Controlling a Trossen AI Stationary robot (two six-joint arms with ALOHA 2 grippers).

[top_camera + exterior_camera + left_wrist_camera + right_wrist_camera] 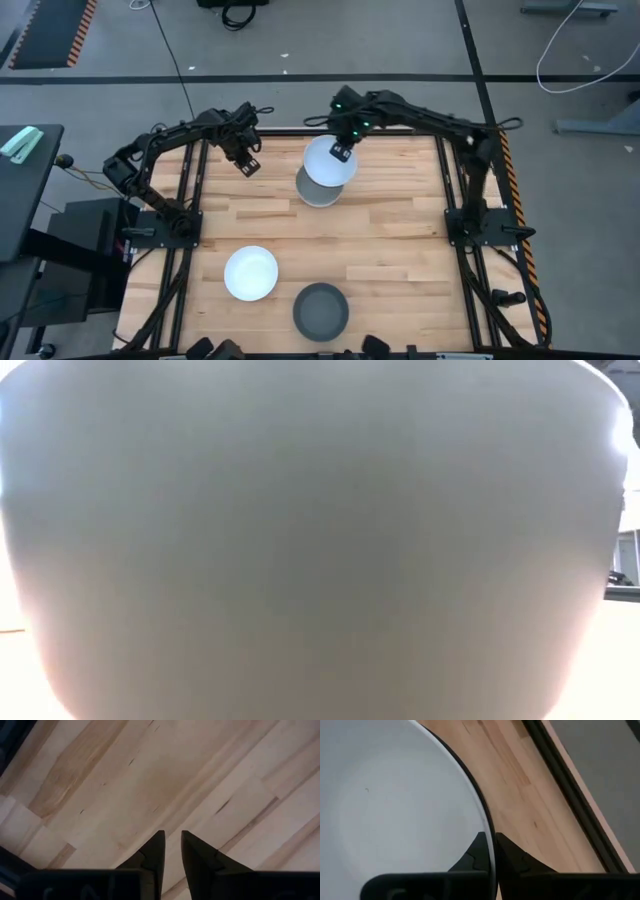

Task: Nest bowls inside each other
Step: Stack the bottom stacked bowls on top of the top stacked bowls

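My right gripper (343, 152) is shut on a white bowl (328, 160) near the table's far edge. That bowl overlaps a grey bowl (318, 190) resting on the wood below it. Another white bowl (251, 273) and a dark bowl (321, 311) sit apart on their bases near the near edge. In the low view one bowl's pale wall (320, 540) nearly fills the picture and hides almost everything else. My left gripper (248, 165) (172, 837) hovers over bare wood left of the held bowl, its fingers a narrow gap apart. My right gripper pinches the white bowl's rim (489, 827) on its far-right side, one finger (476, 854) inside the bowl and the other (514, 856) outside. The fingers come from above. The bowl hangs over the grey bowl; whether the two touch, I cannot tell.
Bare wooden tabletop (400, 230) lies between the far pair of bowls and the near pair. Black frame rails (455, 200) run along both sides of the table. The right wrist view shows the table's dark edge rail (570, 790) close to the held bowl.
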